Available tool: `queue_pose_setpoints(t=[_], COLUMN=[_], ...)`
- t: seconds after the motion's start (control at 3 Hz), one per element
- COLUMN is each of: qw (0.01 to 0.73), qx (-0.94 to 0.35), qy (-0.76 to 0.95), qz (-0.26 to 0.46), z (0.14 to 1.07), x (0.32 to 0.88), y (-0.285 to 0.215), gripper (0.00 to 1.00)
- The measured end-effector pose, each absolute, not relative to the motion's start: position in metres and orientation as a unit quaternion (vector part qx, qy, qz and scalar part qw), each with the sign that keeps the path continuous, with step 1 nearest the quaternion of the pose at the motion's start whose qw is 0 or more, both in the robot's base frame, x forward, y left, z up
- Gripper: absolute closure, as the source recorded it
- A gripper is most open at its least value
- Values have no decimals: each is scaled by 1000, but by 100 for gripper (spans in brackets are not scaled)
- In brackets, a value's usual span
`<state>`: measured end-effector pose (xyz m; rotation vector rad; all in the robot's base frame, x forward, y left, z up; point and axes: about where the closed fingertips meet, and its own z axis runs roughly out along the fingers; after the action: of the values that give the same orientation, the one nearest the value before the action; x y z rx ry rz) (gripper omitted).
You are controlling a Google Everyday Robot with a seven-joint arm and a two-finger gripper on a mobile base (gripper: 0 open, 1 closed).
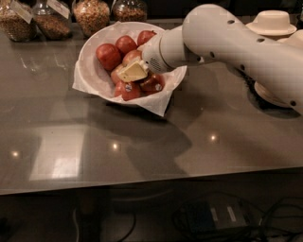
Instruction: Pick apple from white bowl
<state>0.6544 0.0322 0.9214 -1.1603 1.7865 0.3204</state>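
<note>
The white bowl (90, 56) stands at the back left of the dark table, lined with a white paper sheet whose corners hang over its rim. It holds several apples. Most are dark red (108, 56). A paler, yellow-pink apple (129, 57) lies in the middle. My gripper (133, 72) reaches into the bowl from the right, its pale tip low among the apples, just in front of the paler apple and touching or nearly touching it. Two red apples with small stickers (126, 89) lie in front of the tip. The white arm hides the bowl's right side.
Several glass jars of grains (92, 14) stand behind the bowl along the back edge. Stacked beige bowls (274, 21) sit at the back right, behind the arm. The table's front edge (142, 182) runs across the view, with cables on the floor below.
</note>
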Motion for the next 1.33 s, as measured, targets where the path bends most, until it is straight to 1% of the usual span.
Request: queue_pose_setpoints(t=[0.33, 1.0, 1.33], qw=[474, 474, 469], qx=[-469, -478, -504], qy=[734, 728, 715], qz=[130, 129, 125], z=[917, 923, 938], x=[660, 657, 651], y=[32, 34, 40], gripper=[54, 98, 100])
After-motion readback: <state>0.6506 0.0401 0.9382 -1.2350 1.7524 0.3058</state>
